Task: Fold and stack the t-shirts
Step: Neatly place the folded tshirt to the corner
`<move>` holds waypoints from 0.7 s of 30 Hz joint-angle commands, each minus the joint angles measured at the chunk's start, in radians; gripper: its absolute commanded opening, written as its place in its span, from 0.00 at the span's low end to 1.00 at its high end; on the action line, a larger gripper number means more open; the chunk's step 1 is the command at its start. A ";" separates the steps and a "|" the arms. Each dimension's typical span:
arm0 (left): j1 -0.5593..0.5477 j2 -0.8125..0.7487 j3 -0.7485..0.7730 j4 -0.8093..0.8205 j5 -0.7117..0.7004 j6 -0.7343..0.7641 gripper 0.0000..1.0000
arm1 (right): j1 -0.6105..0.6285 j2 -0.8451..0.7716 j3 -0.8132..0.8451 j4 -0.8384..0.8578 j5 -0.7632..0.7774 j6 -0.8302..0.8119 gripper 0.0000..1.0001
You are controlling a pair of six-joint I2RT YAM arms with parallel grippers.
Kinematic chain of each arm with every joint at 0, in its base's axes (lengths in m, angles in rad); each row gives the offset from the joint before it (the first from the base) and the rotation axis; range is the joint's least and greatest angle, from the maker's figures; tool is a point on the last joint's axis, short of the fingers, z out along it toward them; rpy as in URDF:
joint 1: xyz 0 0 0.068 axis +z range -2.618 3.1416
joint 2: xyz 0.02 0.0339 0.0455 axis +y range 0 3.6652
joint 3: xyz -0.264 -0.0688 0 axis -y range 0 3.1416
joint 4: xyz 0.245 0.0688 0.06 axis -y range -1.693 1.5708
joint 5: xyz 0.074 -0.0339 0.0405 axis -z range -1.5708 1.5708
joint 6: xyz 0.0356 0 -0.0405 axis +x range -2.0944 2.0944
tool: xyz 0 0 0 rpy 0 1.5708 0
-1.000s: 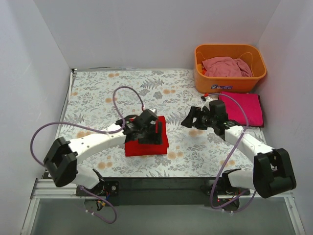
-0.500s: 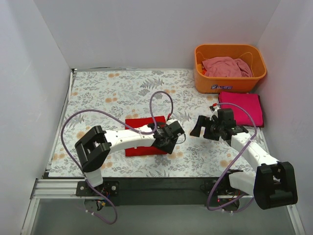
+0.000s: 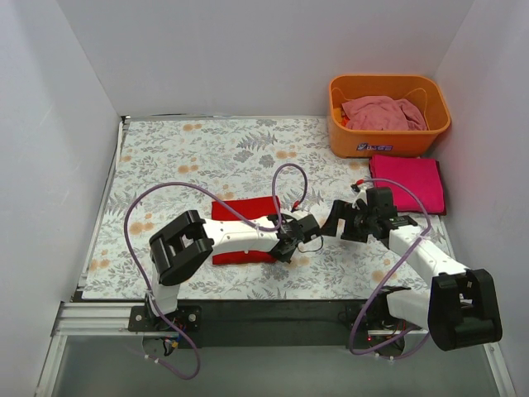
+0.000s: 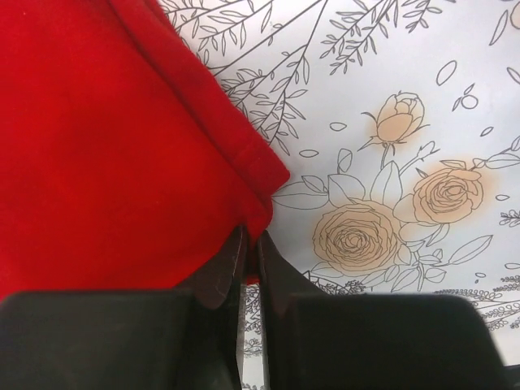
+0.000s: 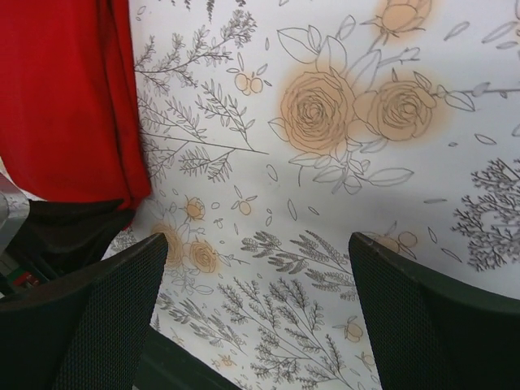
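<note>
Swung rightward over the folded bright red cloth t-shirt, the left gripper clamps its corner, seemingly for stacking, while the right gripper waits wide open.

No legible txt anywhere; small white sticker on front of orange basket was too tiny to read.

table, white cover printed with flowers and ferns, fills the middle of the frame. lying on it: one folded red t-shirt, low centre; one folded magenta-pink t-shirt, flat at the right edge; one orange basket, upper right, just above the magenta-pink one.
</note>
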 commanded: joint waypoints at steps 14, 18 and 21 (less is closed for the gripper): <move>-0.009 -0.188 -0.065 0.057 0.044 -0.074 0.00 | 0.227 0.323 0.039 0.563 -0.212 0.357 0.94; -0.009 -0.208 -0.073 0.068 0.047 -0.091 0.00 | 0.302 0.465 0.104 0.609 -0.208 0.413 0.90; -0.009 -0.211 -0.079 0.078 0.047 -0.094 0.00 | 0.360 0.539 0.154 0.612 -0.209 0.426 0.86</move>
